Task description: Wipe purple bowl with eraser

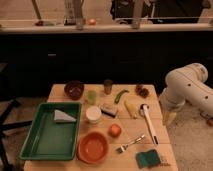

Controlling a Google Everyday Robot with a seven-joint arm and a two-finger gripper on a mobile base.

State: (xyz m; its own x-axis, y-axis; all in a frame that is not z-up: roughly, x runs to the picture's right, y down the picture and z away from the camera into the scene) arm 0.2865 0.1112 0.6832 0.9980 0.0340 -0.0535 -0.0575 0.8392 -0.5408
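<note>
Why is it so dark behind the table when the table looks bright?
In the camera view, light falls on the pale wooden table, so the small dark purple bowl and green plastic tray show clearly; the cabinets behind lie in shadow; the robot's hand hangs lit beside the table's right edge.

5 things crowd the eraser (pixel 108 110): white cup (pixel 93 114) just left, green cup (pixel 90 96) behind-left, green pepper (pixel 120 96) behind-right, yellow item (pixel 131 108) right, red tomato just before it. The gripper (pixel 170 118) hangs well right, off the table.
</note>
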